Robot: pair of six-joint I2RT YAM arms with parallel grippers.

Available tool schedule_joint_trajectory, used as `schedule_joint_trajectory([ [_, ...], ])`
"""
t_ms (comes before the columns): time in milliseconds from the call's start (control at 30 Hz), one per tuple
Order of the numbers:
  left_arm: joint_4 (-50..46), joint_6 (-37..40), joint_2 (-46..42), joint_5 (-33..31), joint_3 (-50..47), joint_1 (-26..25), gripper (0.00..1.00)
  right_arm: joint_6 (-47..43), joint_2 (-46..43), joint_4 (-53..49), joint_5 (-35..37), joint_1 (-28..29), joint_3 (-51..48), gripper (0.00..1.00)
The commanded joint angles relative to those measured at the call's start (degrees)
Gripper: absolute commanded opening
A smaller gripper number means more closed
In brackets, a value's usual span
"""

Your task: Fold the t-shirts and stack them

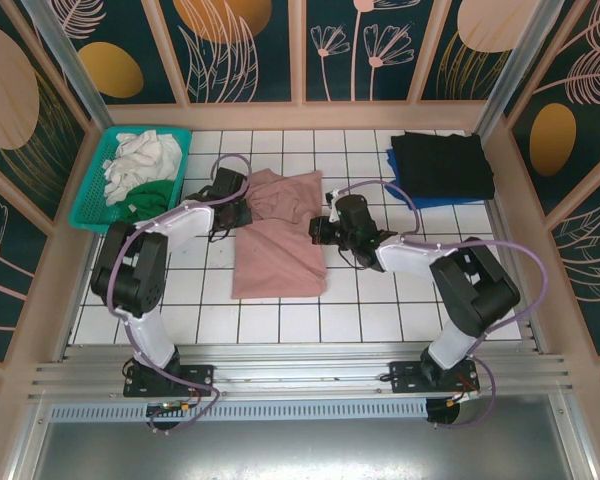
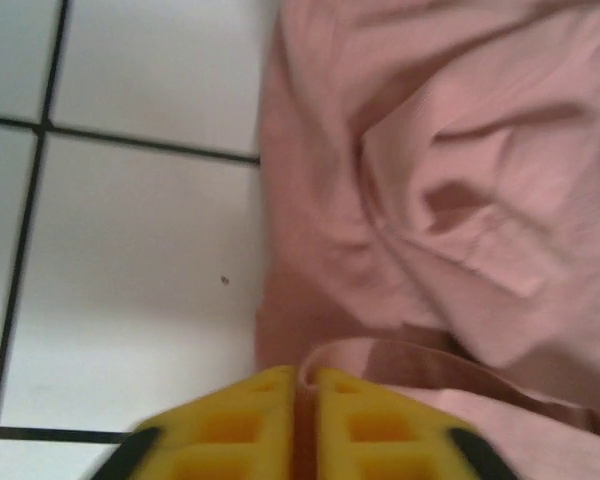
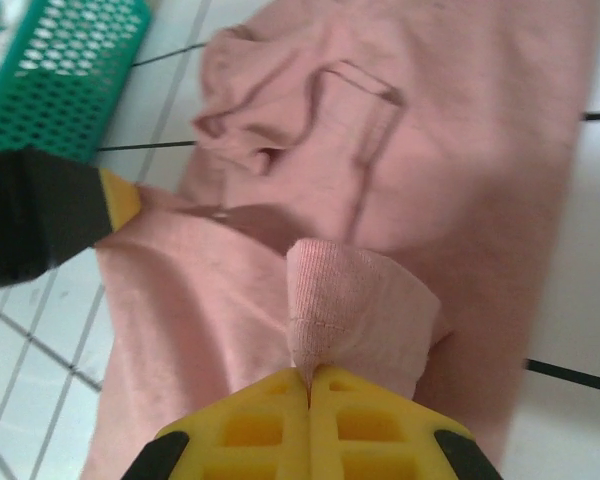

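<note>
T-shirt (image 1: pixel 277 255), dusty pink, pinched in right pincer (image 3: pixel 308 375), left pincer (image 2: pixel 305 378) grip — unclear

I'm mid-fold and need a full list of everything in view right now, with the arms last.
pink t-shirt: one, dusty pink, middle of the table, partly folded
white cloth: count unclear, white, far part of the basket
green cloth: count unclear, green, near part of the basket
black t-shirt: one, black, folded, far right corner, on the blue t-shirt
blue t-shirt: one, blue, under the black one, edges showing
basket: one, teal lattice, far left corner
table: one, white tiles, dark lines
left gripper: one, yellow fingers, pink t-shirt's left edge, cloth pinched
right gripper: one, yellow fingers, shut on a pink t-shirt fold, right edge
</note>
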Motion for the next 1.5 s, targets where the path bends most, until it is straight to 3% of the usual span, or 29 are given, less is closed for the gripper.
schedule_joint_trajectory([
  [0, -0.07, 1.02, 1.05, 0.83, 2.0, 0.67, 0.34, 0.25, 1.86, 2.47, -1.06, -2.43, -0.63, 0.0],
  [100, 0.0, 0.89, -0.3, 0.43, 1.19, 0.77, 0.48, -0.39, 4.52, -1.14, -3.22, -3.17, 1.95, 0.09],
  [133, -0.08, 0.78, -1.24, 0.2, 0.69, 0.77, 0.55, -0.94, 5.56, -4.19, -2.94, -4.92, 3.67, 0.16],
  [233, -0.5, 0.18, -5.41, -0.78, -1.58, 0.78, 0.62, -1.26, 6.18, -12.64, 3.42, -4.97, 7.62, 0.35],
  [333, 1.35, -0.96, -12.02, 1.15, -7.2, 0.4, 0.64, -0.5, 3.19, -16.55, 10.36, -3.86, 7.76, 0.35],
  [433, 3.98, -2.98, -17.95, 2.92, -15.15, -2.86, 0.61, 0.27, -0.89, -15.37, 14.17, 1.0, 5.19, 0.35],
  [633, 9.8, -10.76, -22.64, 6.21, -28.7, -11.47, 0.54, 4.57, -0.84, -8.26, 7.13, 9.62, 0.01, 0.32],
  [767, 13.14, -15.89, -25.99, 7.11, -39.91, -11.66, 0.47, 8.48, -1.8, -6.32, 8.1, 14.01, -6.43, 0.31],
  [867, 13.27, -17.75, -28.62, 6.4, -45.13, -11.65, 0.36, 9.04, -2.5, -4.88, 8.08, 15.15, -11.69, 0.31],
  [1033, 13.14, -18.13, -29.74, 6.32, -47.81, -11.68, 0.15, 7.02, -5.49, -6.36, 11.26, 15.41, -17.39, 0.46],
  [1133, 11.7, -18.1, -30.93, 6.05, -48.21, -11.62, 0.08, 5.26, -10.84, -10.06, 15.22, 15.8, -18.16, 0.51],
  [1233, 9.23, -18.48, -34.83, 5.86, -48.49, -11.63, 0.11, 4.65, -17.68, -13.8, 18.2, 16.68, -18.9, 0.53],
  [1467, 4.88, -20.96, -46.34, 7.0, -49.62, -12.29, 0.47, 8.51, -27.4, -12.87, 20.13, 22.94, -24.93, 0.62],
])
